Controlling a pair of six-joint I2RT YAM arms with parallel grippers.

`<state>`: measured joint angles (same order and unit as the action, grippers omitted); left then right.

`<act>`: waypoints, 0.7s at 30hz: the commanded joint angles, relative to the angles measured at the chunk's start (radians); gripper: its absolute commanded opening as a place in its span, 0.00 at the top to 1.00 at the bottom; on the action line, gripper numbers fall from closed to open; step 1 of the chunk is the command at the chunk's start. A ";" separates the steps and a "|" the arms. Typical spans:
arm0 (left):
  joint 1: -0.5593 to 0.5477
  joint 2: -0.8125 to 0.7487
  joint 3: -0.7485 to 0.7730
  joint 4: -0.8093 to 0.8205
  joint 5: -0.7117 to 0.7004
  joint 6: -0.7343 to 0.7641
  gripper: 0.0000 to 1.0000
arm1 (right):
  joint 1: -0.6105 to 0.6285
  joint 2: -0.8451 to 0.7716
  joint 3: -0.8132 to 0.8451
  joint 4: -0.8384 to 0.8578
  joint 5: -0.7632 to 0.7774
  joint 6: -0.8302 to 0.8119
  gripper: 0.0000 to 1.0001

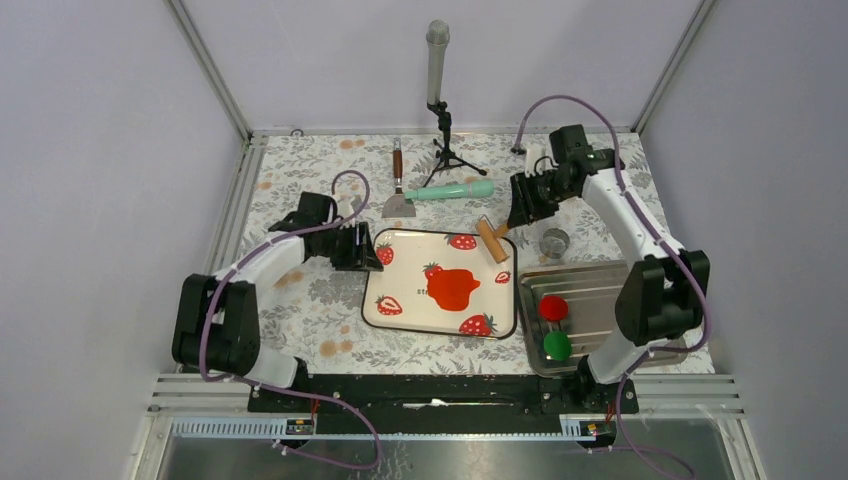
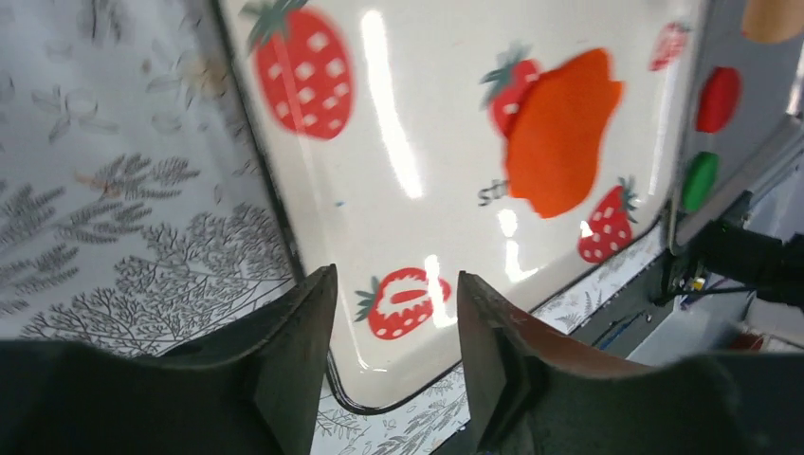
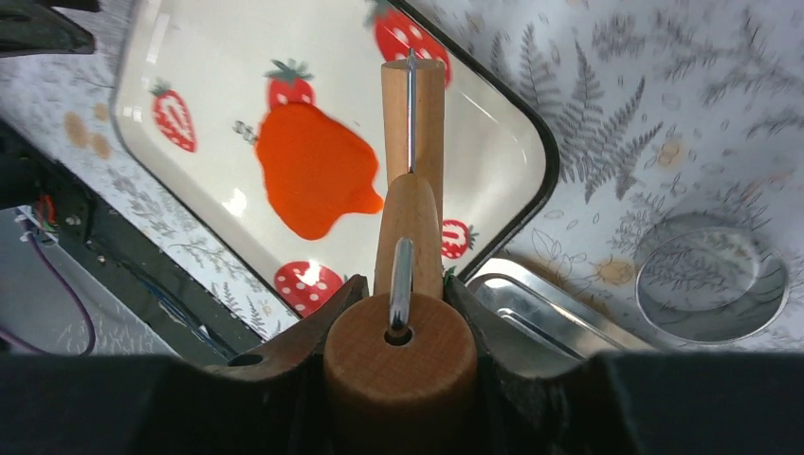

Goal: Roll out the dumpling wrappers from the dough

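1. The dough [image 1: 455, 290] is a flat, irregular orange-red sheet lying on the strawberry tray [image 1: 400, 262], slightly right of the tray's middle. Its far-left edge overlaps a printed strawberry and some lettering.
2. The strawberry tray is cream, rectangular and dark-rimmed, and sits at the centre of the worktop [image 1: 300, 180].
3. The wooden roller [image 1: 492, 240] lies across the tray's far right corner, apart from the dough. Whether its barrel touches the rim cannot be told.
4. The right tool [image 3: 398, 303] is clamped on the roller's round wooden handle, with one finger on each side.
5. The left tool [image 2: 393, 303] hangs over the tray's left edge. Its fingers are apart and nothing is between them.
6. The metal tray [image 1: 600, 290] stands just beside the strawberry tray's right edge. It holds a crimson disc [image 1: 553, 307] and, nearer the arm bases, a green disc [image 1: 557, 345].
7. The ring cutter [image 1: 554, 242] stands on the worktop beyond the metal tray, near the right tool.
8. A scraper [image 1: 398, 195] with a brown handle and a teal-handled implement [image 1: 450, 190] lie beyond the strawberry tray.
9. A microphone [image 1: 437, 60] stands upright on a small tripod at the far edge.
10. The worktop is covered in pale cloth printed with grey ferns, trees and tan blossoms.
11. The walls [image 1: 100, 150] are plain pale lilac-grey panels held in aluminium posts.
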<state>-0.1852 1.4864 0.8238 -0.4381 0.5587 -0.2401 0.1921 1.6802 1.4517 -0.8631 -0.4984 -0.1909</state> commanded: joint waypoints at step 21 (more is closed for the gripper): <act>-0.551 -0.216 0.208 0.483 -0.140 0.639 0.34 | -0.004 -0.110 -0.016 0.128 -0.621 0.276 1.00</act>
<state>-0.7010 1.2423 0.9981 -0.1223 0.5293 0.3641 0.1894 1.6035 1.4372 -0.7837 -1.0222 0.0372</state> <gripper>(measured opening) 0.667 0.396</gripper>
